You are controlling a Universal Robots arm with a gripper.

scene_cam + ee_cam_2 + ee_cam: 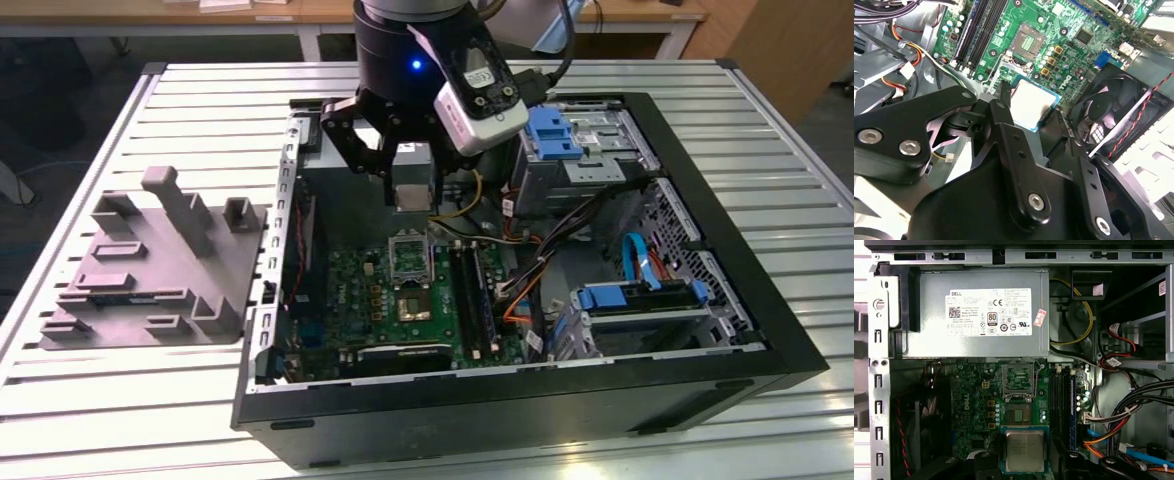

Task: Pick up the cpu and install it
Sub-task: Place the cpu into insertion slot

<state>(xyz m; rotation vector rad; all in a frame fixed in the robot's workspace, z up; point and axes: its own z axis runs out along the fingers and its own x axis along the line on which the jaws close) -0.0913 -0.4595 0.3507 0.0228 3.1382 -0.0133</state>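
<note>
Clenched on the cpu [1025, 450], gripper [1026, 462] closed from two opposite sides, one black finger [986, 462] against each edge of the chip. Held flat, pale silvery top turned up toward the wrist. Carried in the air above the open computer case [747, 330], touching nothing but the fingers.

Directly beneath the gripper: the green motherboard [974, 400]. In the first wrist view, just past the fingertips, the square cpu socket [1019, 415], bare, with its metal load frame [1018, 376] flipped open on the far side. Still farther out from the fingertips, the grey power supply [976, 310] against the case wall.

Beside the gripper, toward the exterior view's right, the dark memory slots [467, 280] and a bundle of orange, black and yellow cables [527, 270]. Close by one finger in the second wrist view, a black case fan [1109, 100] with a red-and-black twisted wire.

Well apart from the gripper, toward the exterior view's left and outside the case, a grey plastic tray [134, 300] with upright posts, resting on the slatted metal table [120, 420].
</note>
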